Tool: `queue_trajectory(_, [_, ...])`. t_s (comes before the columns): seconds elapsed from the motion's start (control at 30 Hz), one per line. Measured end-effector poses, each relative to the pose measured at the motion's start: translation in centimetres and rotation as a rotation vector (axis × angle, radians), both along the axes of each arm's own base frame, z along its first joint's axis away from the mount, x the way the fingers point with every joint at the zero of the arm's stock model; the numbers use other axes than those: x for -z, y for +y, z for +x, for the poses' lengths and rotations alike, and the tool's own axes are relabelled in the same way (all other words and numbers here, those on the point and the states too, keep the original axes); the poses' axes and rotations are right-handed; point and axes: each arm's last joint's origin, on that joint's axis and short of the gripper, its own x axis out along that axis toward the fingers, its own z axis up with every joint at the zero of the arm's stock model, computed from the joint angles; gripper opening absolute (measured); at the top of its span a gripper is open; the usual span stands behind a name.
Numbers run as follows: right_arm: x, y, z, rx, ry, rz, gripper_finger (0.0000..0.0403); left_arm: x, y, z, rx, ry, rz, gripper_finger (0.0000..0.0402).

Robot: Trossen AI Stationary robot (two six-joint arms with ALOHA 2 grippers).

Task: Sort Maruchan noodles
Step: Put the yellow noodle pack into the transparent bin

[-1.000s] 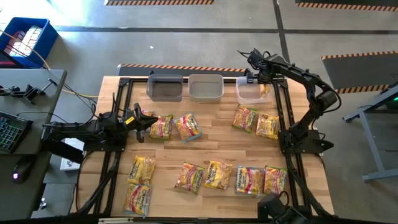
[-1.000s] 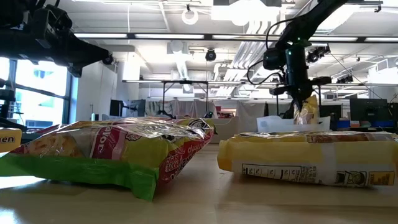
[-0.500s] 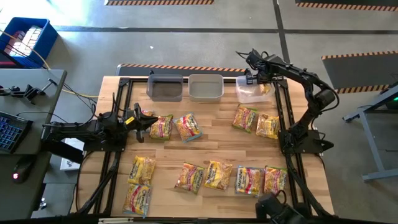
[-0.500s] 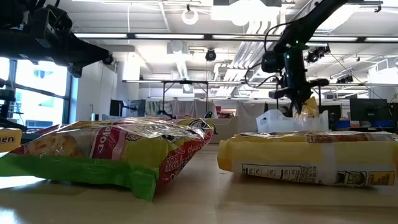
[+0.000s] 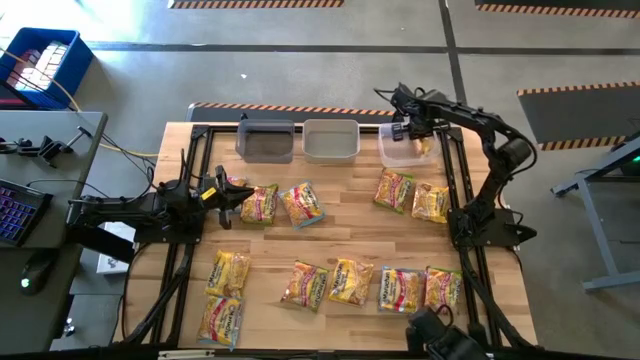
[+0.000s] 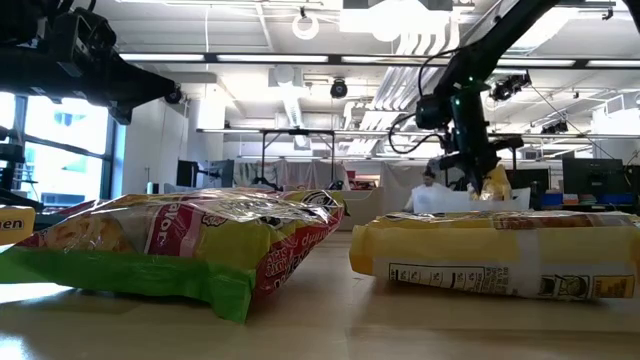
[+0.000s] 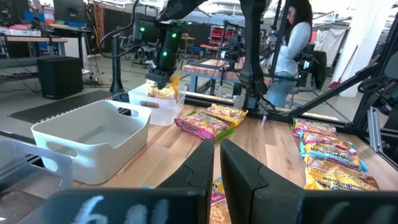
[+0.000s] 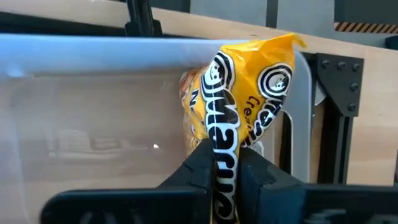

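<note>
Several Maruchan noodle packets lie flat on the wooden table, among them two by my left gripper (image 5: pixel 260 203) and two at the right (image 5: pixel 431 202). A row of them lies along the near edge (image 5: pixel 350 282). My right gripper (image 5: pixel 416 133) is over the clear bin (image 5: pixel 398 152) at the far right, shut on a yellow packet (image 8: pixel 249 87) that reaches down into that bin. My left gripper (image 5: pixel 238 195) waits at the table's left, shut and level, with nothing in it. My right gripper pinches the yellow packet's crinkled end (image 8: pixel 225 140) between its two fingers. It comes steeply from above. The packet hangs below the fingers inside the clear bin, close to the bin's right wall (image 8: pixel 298 124). Whether its lower end rests on the bin's floor I cannot tell.
A white bin (image 5: pixel 331 140) and a grey bin (image 5: pixel 265 140) stand left of the clear one along the far edge. Black frame rails (image 5: pixel 455 180) run along the table's sides. A person (image 7: pixel 292 43) stands in the room beyond the table.
My right gripper has gone down with the yellow packet, which now hangs lower in the clear bin. The wrist has rolled a little.
</note>
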Motion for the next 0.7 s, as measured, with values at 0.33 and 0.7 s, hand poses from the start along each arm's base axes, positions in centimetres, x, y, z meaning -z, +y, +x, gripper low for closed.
queue_trajectory(0.33, [0.1, 0.1, -0.1, 0.001, 0.022, 0.02, 0.0134, 0.0, 0.0, 0.0, 0.0, 0.001, 0.0, 0.0019])
queue_trajectory(0.7, [0.0, -0.1, -1.0, 0.052, 0.094, -0.015, 0.0149, 0.0, 0.0, 0.0, 0.0, 0.001, 0.0, 0.0019])
